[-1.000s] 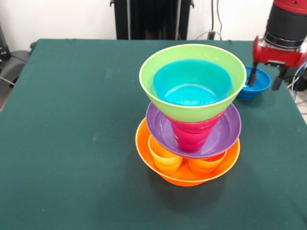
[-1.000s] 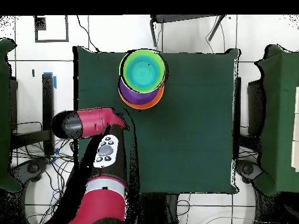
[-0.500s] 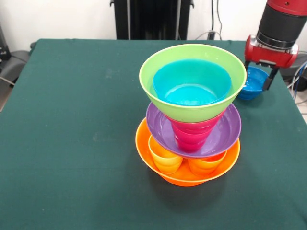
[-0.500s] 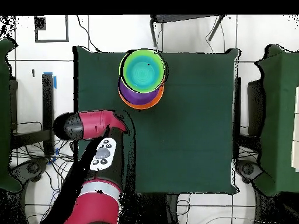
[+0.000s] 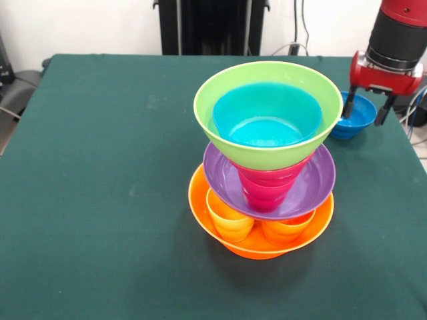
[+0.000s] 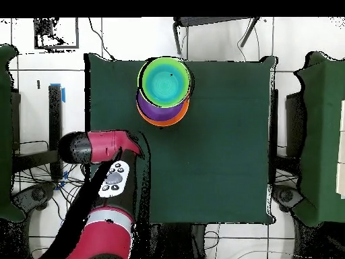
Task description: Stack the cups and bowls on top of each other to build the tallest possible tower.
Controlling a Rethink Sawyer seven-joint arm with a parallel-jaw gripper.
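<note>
one tower (image 5: 267, 160) mid-table: orange, purple, green bowls, light blue on top. gripper (image 5: 365, 110) spread wide, fingers straddling the dark blue bowl (image 5: 353, 116) beside it.

Even, fairly bright light falls from above on my table (image 5: 100, 167), and the tower (image 5: 265, 160) throws only a soft, faint shadow onto the cloth just beneath and in front of its orange base. The glossy plastic catches mild highlights along the lime green bowl (image 5: 267, 113) rim, with no harsh glare, and the front view stays crisp across the table. In the overhead view the white floor (image 6: 222, 40) around the table looks very bright, almost washed out, while my arm (image 6: 101, 145) shows soft-edged.
</note>
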